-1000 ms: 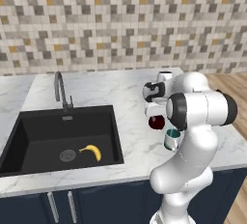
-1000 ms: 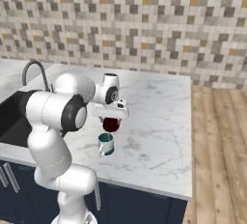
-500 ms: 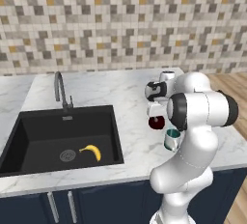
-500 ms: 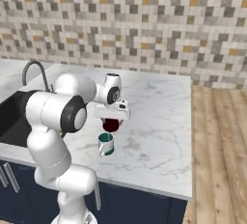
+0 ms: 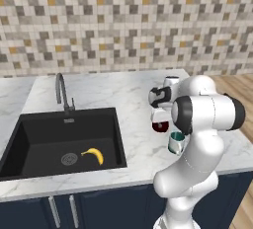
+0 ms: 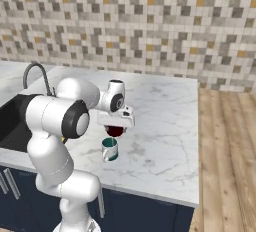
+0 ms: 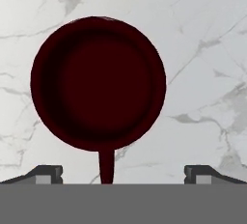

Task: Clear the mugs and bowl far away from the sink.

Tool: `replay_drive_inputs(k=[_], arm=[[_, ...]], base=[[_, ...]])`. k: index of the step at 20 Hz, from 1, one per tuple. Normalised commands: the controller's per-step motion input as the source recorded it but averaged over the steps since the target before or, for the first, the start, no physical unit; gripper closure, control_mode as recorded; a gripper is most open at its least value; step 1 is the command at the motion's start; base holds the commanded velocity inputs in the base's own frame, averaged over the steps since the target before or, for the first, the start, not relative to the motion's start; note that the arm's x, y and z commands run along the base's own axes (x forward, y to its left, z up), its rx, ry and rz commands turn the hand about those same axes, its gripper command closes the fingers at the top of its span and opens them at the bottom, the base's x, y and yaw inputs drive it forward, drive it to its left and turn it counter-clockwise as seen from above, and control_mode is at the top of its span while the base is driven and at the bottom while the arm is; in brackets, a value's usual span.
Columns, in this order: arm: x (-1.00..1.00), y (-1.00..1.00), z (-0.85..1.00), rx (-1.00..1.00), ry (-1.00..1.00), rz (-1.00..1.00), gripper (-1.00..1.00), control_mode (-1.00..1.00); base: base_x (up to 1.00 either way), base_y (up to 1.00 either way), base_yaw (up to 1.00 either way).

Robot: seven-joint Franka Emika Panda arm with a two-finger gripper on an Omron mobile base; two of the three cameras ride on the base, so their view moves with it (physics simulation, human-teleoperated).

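Directly below gripper [image 7: 123, 172]: maroon mug [image 7: 98, 84] upright on white marble surface [image 7: 202, 49], handle pointing between spread fingertips [image 7: 48, 174]. Jaws wide, holding nothing. Silvery teal-lined mug [image 6: 109, 149] just beside maroon one. Black sink [image 5: 64, 139] well off to gripper's side, banana [image 5: 94, 155] inside.
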Motion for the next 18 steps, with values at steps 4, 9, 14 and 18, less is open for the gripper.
replay_drive_inputs(k=[4,9,14,18], arm=[[0.00,0.00,-0.08,0.00,0.00,0.00,-1.00,-1.00],[0.00,0.00,-0.07,0.00,0.00,0.00,-1.00,-1.00],[0.00,0.00,-0.14,0.00,0.00,0.00,-1.00,-1.00],[0.02,0.00,-0.16,0.00,0.00,0.00,-1.00,-1.00]], base=[[0.00,0.00,0.00],[0.00,0.00,0.00],[0.00,0.00,0.00],[0.00,0.00,0.00]])
